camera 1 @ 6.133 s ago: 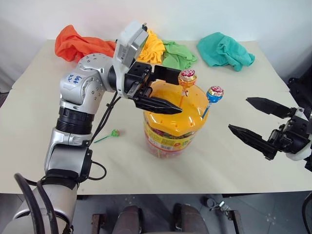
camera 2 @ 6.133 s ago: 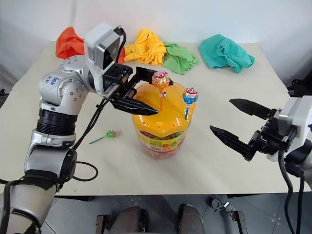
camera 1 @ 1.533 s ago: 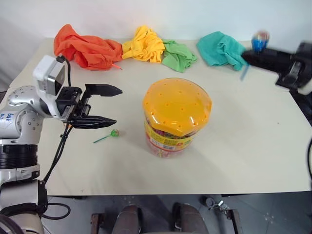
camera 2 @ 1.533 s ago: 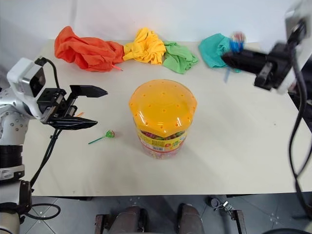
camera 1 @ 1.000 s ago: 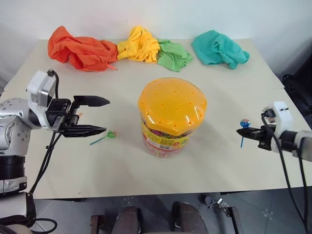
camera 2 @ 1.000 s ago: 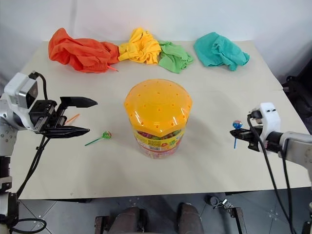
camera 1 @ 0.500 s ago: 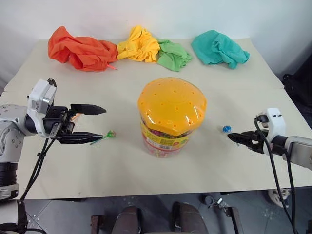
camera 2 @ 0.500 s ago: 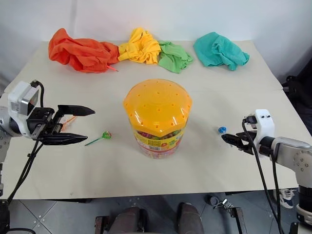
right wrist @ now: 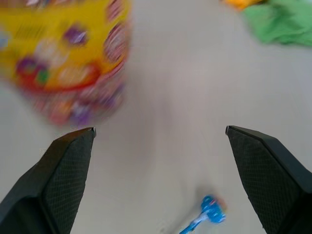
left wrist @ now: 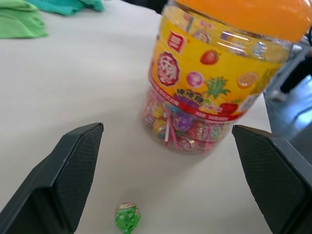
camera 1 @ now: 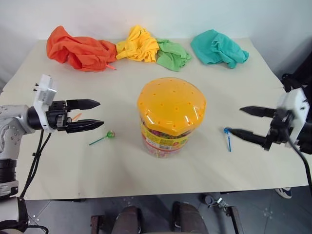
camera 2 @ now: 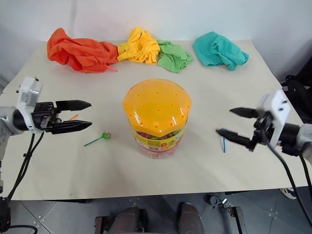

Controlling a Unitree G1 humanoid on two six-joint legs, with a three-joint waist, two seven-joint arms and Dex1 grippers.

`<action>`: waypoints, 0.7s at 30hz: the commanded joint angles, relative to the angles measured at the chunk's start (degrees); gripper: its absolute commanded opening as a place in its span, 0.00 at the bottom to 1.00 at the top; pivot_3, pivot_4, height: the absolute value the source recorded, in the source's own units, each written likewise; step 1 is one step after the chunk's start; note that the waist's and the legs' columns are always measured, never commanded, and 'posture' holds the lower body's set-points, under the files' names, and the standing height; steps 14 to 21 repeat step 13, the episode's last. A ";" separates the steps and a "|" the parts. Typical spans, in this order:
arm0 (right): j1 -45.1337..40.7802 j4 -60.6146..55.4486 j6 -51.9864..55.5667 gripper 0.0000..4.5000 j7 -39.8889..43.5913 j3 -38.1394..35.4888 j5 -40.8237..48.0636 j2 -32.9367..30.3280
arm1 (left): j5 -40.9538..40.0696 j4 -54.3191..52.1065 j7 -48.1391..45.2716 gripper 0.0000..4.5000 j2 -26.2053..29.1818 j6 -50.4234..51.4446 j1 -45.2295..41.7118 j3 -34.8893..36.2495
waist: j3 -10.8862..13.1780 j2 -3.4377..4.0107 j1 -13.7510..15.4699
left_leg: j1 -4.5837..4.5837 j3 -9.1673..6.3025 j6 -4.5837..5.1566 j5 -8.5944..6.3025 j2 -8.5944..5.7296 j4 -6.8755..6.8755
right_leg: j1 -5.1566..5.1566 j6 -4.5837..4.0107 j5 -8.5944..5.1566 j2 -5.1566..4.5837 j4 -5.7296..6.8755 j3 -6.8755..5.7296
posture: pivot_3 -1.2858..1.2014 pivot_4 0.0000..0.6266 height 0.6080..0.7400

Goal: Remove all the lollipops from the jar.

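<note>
Beige tabletop (camera 1: 146, 170) carries everything. Wide clear plastic jar (camera 1: 170, 117) with domed orange holed lid and yellow-red label stands mid-table, no sticks poking from the lid now, so the task reads as basically done. Row of crumpled cloths along the far edge: orange cloth (camera 1: 78, 48), yellow cloth (camera 1: 139, 44), green cloth (camera 1: 173, 54), teal cloth (camera 1: 217, 46), all untouched. Left gripper (camera 1: 85, 115) hovers left of the jar, fingers spread, empty. Right gripper (camera 1: 248, 122) hovers right of the jar, fingers spread, empty. Blue-wrapped lollipop on blue stick (camera 1: 227, 137) lies on the table just beside the right gripper's lower finger; green-stick lollipop (camera 1: 104, 137) lies left of the jar near the left gripper. Next move: likely just pull both arms clear, nothing left to grasp. Third, orange-stick lollipop (camera 1: 76, 117) is mostly hidden behind the left fingers, only a sliver shows. Right wrist view is blurred, jar label unreadable there.
</note>
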 commanded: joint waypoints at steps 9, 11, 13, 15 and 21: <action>-8.12 13.59 -16.24 0.99 11.94 6.59 -7.31 -0.62 | -1.85 -1.93 -2.88 1.00 3.28 -4.37 17.86 16.38 | 0.04 0.05 0.33 | 0.06 0.06 0.00 0.00 0.08 0.04 | 0.00 0.00 0.00 -0.03 0.05 0.04 | 0.52 0.24 1.00; -9.31 14.45 -16.43 0.99 12.20 7.46 -7.40 -0.08 | -2.07 -2.69 -2.79 1.00 2.74 -4.65 20.60 18.77 | 0.04 0.06 0.20 | 0.06 0.04 -0.01 0.00 0.08 0.05 | 0.00 -0.01 0.00 -0.05 0.08 0.03 | 0.52 0.24 1.00; -9.92 15.43 -16.95 0.99 12.46 7.98 -7.96 0.30 | -3.93 -4.17 -2.76 1.00 1.16 -5.00 22.26 21.58 | 0.04 0.06 0.07 | 0.06 0.05 -0.02 -0.01 0.10 0.03 | 0.00 -0.02 -0.01 -0.04 0.06 0.03 | 0.52 0.24 1.00; -9.92 15.43 -16.95 0.99 12.46 7.98 -7.96 0.30 | -3.93 -4.17 -2.76 1.00 1.16 -5.00 22.26 21.58 | 0.04 0.06 0.07 | 0.06 0.05 -0.02 -0.01 0.10 0.03 | 0.00 -0.02 -0.01 -0.04 0.06 0.03 | 0.52 0.24 1.00; -9.92 15.43 -16.95 0.99 12.46 7.98 -7.96 0.30 | -3.93 -4.17 -2.76 1.00 1.16 -5.00 22.26 21.58 | 0.04 0.06 0.07 | 0.06 0.05 -0.02 -0.01 0.10 0.03 | 0.00 -0.02 -0.01 -0.04 0.06 0.03 | 0.52 0.24 1.00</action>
